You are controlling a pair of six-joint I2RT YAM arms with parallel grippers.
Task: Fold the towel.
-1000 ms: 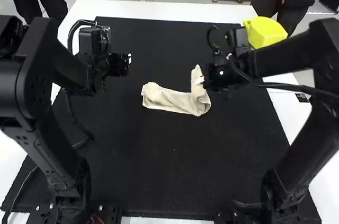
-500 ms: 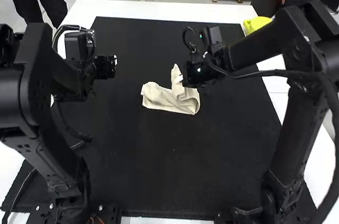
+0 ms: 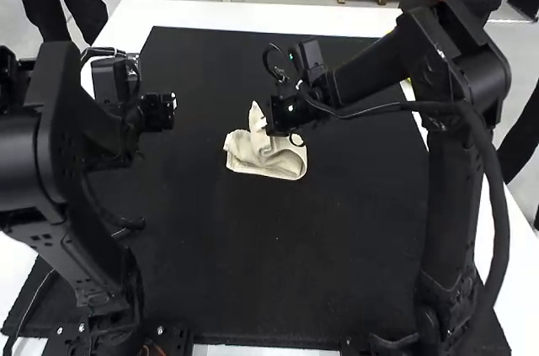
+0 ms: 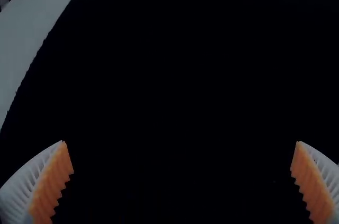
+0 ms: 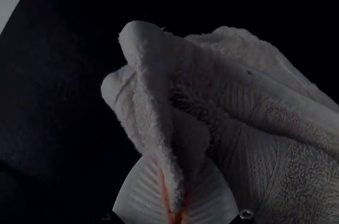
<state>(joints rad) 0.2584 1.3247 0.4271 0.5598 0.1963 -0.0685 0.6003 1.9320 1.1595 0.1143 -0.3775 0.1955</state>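
right end effector [image 5: 177, 181]: pinching raised part of towel [image 3: 282, 165] | left end effector [image 4: 180, 142]: released | lay it leftward, square edges, let go low

White table [image 3: 253, 14], black mat [image 3: 278, 263] laid over most of tabletop. White border bare along far edge, white strips at left and right edges, thin one at near edge. Cream towel [image 3: 265, 158] on mat around middle, bunched, lower part lying flat, one part standing up.
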